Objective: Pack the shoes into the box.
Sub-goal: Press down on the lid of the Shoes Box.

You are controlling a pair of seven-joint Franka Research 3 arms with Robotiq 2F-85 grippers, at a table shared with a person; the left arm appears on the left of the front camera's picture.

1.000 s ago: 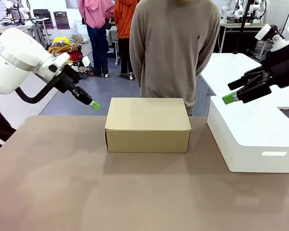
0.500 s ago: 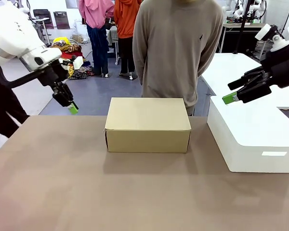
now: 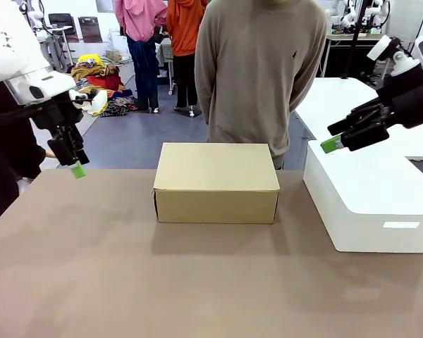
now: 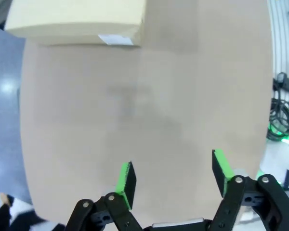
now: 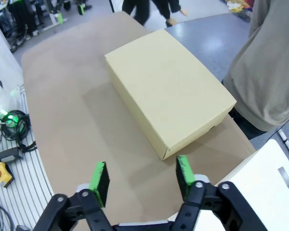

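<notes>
The box [image 3: 216,182] is a tan cardboard shoebox with its lid closed, standing mid-table toward the far side. It also appears at the top of the left wrist view [image 4: 77,21] and in the middle of the right wrist view [image 5: 168,89]. The shoes are out of view. My left gripper [image 3: 76,167] hangs over the table's far left edge, well left of the box, pointing down. Its jaws stand open and empty [image 4: 173,173]. My right gripper [image 3: 331,138] hovers above the white box, right of the shoebox, open and empty [image 5: 142,177].
A larger smooth white box [image 3: 370,204] takes up the table's right side under my right arm. A person in a beige sweater [image 3: 261,70] stands right behind the shoebox at the far edge. The brown tabletop [image 3: 197,282] stretches bare in front of the box.
My left arm has swung left, away from the box, and turned its gripper downward while the jaws came open. My right gripper has barely moved.
</notes>
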